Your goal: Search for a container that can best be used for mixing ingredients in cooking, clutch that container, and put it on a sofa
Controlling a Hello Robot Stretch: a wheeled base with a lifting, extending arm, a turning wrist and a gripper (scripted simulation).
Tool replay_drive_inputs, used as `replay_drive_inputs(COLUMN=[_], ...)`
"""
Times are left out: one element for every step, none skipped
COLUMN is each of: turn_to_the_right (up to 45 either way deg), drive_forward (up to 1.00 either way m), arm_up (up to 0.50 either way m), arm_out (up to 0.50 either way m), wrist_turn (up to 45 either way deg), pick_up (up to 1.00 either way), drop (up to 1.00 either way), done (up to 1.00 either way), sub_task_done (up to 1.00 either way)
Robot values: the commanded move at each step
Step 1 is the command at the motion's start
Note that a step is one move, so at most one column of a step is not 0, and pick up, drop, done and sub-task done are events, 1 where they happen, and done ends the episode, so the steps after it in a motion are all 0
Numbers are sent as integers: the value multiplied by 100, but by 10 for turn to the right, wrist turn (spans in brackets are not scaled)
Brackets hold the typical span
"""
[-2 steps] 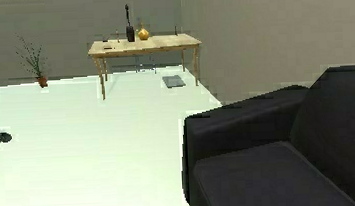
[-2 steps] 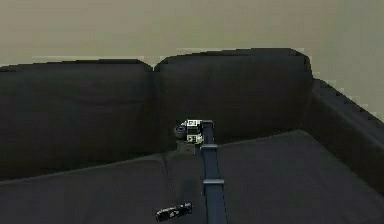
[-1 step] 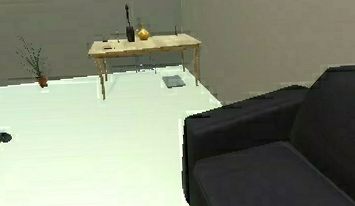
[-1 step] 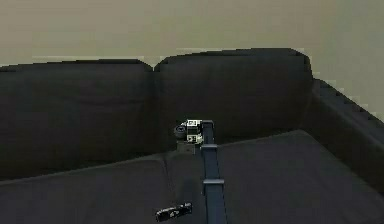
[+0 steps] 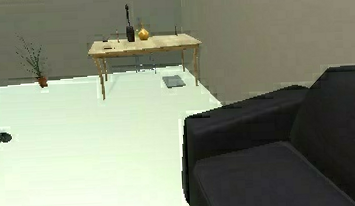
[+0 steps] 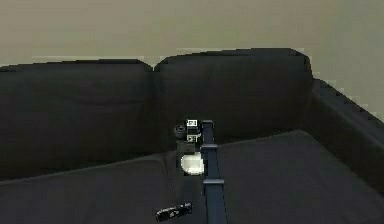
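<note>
Arm [image 6: 210, 175] is sitting extended over the sofa [image 6: 80, 110] in the arm side view, a dark bar running from the bottom edge up across the seat toward the back cushions. Two white marker squares [image 6: 193, 124] are showing at its far end. The gripper [image 6: 185, 138] is hanging just left of them, near the seat's back edge.

Fingers: I'm not making them out against the dark upholstery, so I cannot tell their state, or whether the gripper is holding anything.

Pale round thing [image 6: 192, 160], bowl-like, is lying on the seat just left of the bar, nearer the seat's back edge than its front edge. I'm reading it as round, so no long axis to call. I cannot tell which way its mouth is facing.

Small dark oblong thing [image 6: 172, 211] is lying near the seat's front edge, left of the bar, long axis running roughly across the view.

Forward view: the sofa is showing at lower right. A wooden table [image 5: 173, 43] is standing well apart from it, carrying a dark bottle [image 5: 129, 31] and a golden round object [image 5: 143, 33] near its back edge.
</note>
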Motion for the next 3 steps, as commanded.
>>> replay_drive_inputs(turn_to_the_right=[0,0,0], drive_forward=[0,0,0], arm_up=[10,0,0], arm_out=[0,-8,0], wrist_turn=[0,0,0], pick_up=[0,0,0], drop=[0,0,0], done=[0,0,100], sub_task_done=[0,0,0])
